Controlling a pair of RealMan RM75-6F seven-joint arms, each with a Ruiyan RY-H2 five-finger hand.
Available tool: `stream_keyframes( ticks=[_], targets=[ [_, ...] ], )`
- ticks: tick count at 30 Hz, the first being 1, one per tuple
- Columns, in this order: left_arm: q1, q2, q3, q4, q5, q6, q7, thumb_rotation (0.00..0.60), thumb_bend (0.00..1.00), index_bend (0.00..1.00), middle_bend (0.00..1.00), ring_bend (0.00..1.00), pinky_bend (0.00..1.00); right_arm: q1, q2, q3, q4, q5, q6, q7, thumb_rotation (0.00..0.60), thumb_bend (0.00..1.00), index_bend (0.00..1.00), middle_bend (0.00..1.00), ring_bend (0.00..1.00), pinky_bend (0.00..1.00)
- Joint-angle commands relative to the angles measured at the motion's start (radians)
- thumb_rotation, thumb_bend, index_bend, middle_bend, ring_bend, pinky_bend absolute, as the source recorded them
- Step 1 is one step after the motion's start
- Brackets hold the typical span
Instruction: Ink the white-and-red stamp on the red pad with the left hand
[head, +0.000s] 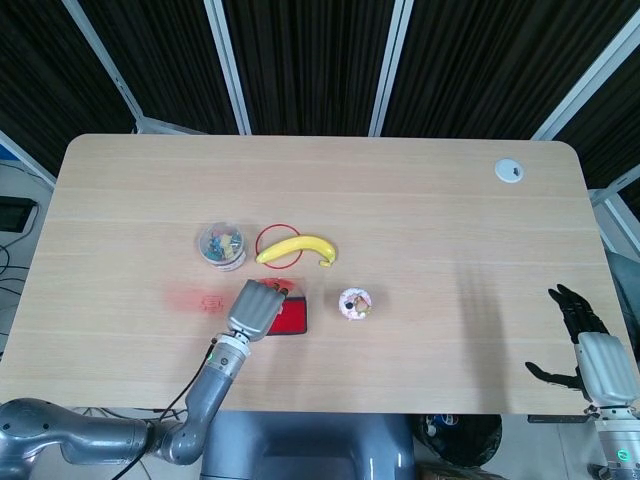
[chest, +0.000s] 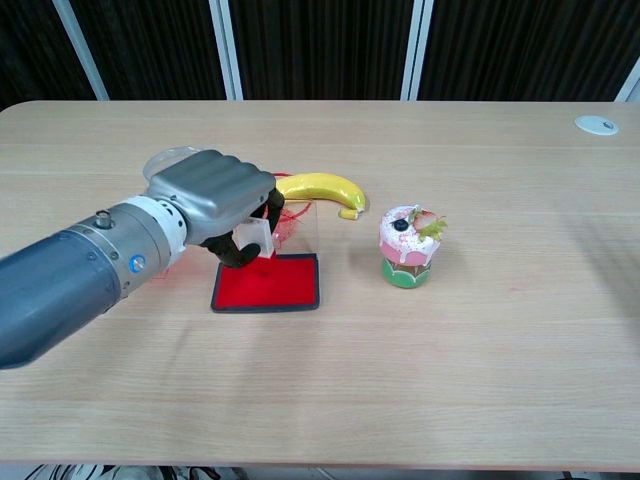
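Note:
My left hand (chest: 212, 203) (head: 256, 308) grips the white-and-red stamp (chest: 256, 238), of which most of the white block shows between the thumb and fingers. The stamp hangs just above the back left part of the red ink pad (chest: 268, 285) (head: 291, 317), clear of its surface. The pad lies flat on the table with its clear lid (chest: 303, 226) standing up behind it. My right hand (head: 583, 338) stays open over the table's front right corner, far from the pad; only the head view shows it.
A banana (chest: 318, 189) lies across a red ring just behind the pad. A cupcake toy (chest: 407, 245) stands to the right of the pad. A clear tub of small clips (head: 222, 245) sits back left. A red stamped mark (head: 208, 301) shows left of my left hand.

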Motion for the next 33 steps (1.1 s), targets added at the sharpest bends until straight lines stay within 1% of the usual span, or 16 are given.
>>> stream_keyframes(
  ticks=[1,4,10,14,18,24,33],
  targets=[
    [0.004,0.026,-0.005,-0.026,0.005,0.013,-0.004,0.600,0.57,0.73,0.75,0.62,0.70,0.000,0.000,0.000,0.000,0.000,0.000,0.000,0.600,0.16,0.00,0.00,0.00,0.18],
    [0.013,0.051,0.004,-0.043,0.011,0.022,-0.006,0.600,0.57,0.73,0.75,0.62,0.70,0.000,0.000,0.000,0.000,-0.001,0.000,0.000,0.600,0.16,0.00,0.00,0.00,0.18],
    [0.059,0.125,0.040,-0.077,0.016,0.044,-0.045,0.600,0.57,0.73,0.75,0.62,0.70,0.000,0.000,-0.001,-0.001,-0.001,0.000,-0.003,0.600,0.16,0.00,0.00,0.00,0.18],
    [0.085,0.165,0.062,-0.065,0.022,0.048,-0.080,0.600,0.57,0.73,0.74,0.62,0.70,0.000,0.000,-0.001,-0.001,0.000,0.000,-0.006,0.600,0.16,0.00,0.00,0.00,0.18],
    [0.103,0.189,0.068,-0.029,0.026,0.042,-0.125,0.600,0.57,0.72,0.74,0.62,0.70,0.000,-0.001,-0.001,-0.002,0.000,0.000,-0.008,0.600,0.16,0.00,0.00,0.00,0.18],
    [0.114,0.188,0.070,0.052,0.026,0.014,-0.179,0.600,0.56,0.70,0.73,0.61,0.69,0.000,-0.002,-0.001,-0.002,0.001,-0.001,-0.013,0.600,0.16,0.00,0.00,0.00,0.18],
    [0.111,0.146,0.075,0.137,0.015,-0.027,-0.190,0.600,0.55,0.69,0.71,0.60,0.68,0.000,-0.001,0.000,-0.003,0.004,-0.003,-0.015,0.600,0.16,0.00,0.00,0.00,0.18]
  ],
)
